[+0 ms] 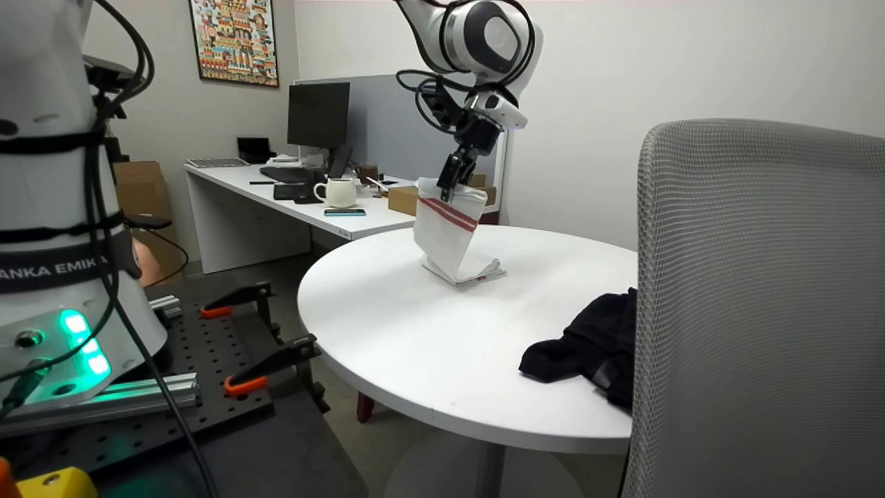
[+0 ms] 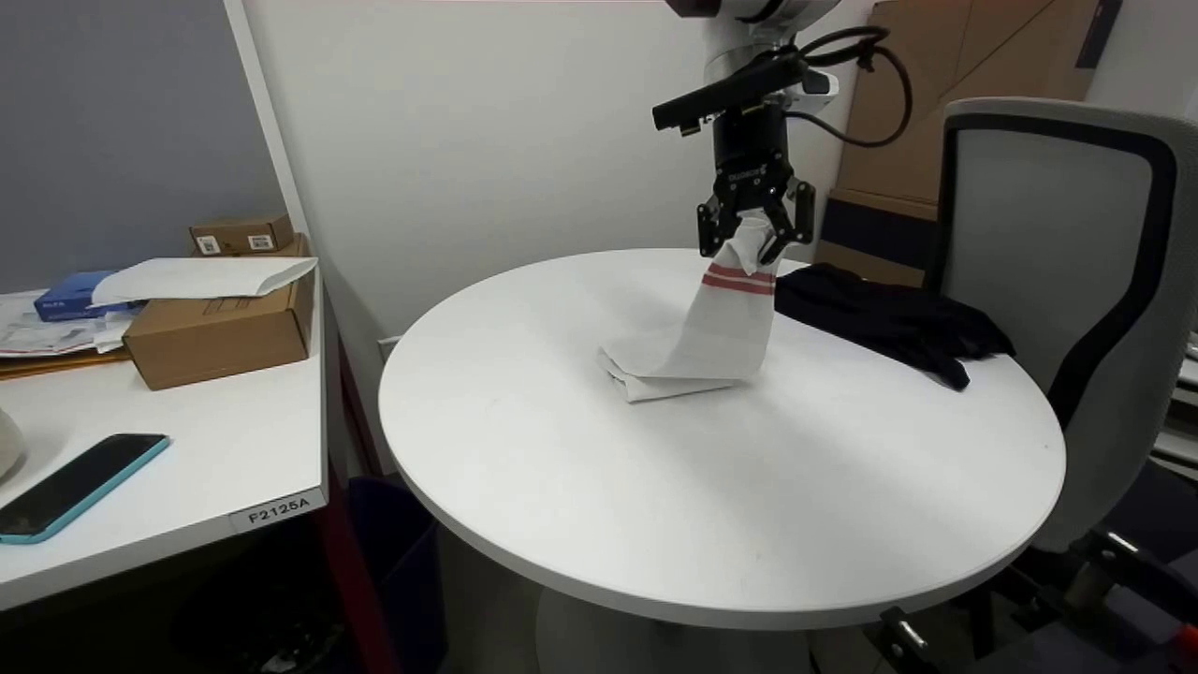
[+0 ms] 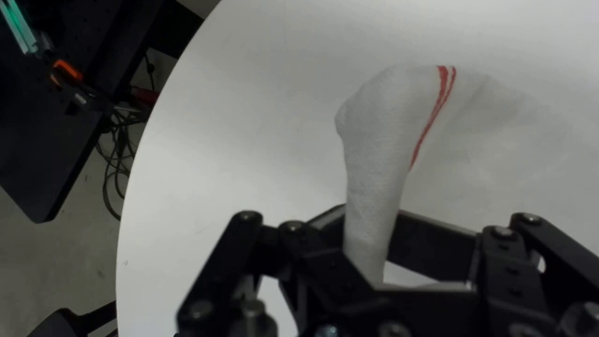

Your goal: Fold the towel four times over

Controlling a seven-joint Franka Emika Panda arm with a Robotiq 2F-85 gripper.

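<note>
1. Wrist view: the gripper (image 3: 369, 234) has its fingers pressed together on the towel (image 3: 374, 154), pinching a narrow, gathered strip of it. The white cloth widens away from the grip and carries a double red stripe, one line thicker than its neighbour.
2. In both exterior views the towel is partly raised: its top end is in the grip, above the table (image 2: 562, 487), and its lower end rests on the round white top.
3. Between the two, the cloth slants down as a single sheet. The part on the table is folded in flat layers; I cannot tell how many. The stripe crosses the raised part, just below the gripper.
4. The arm (image 1: 494, 41), with cables looped around it, reaches down over the table.
5. A black cloth (image 2: 870, 314) lies bunched on the same table, apart from the towel, near the edge by a chair (image 2: 1039, 206).
6. In an exterior view, a desk (image 1: 384, 221) bears a mug (image 1: 340, 193), a phone (image 1: 344, 212) just beside it, and a monitor (image 1: 318, 114) farther back.
7. In an exterior view, a cardboard box (image 2: 220, 342) sits on the desk, with white paper (image 2: 206, 278) lying across it.
</note>
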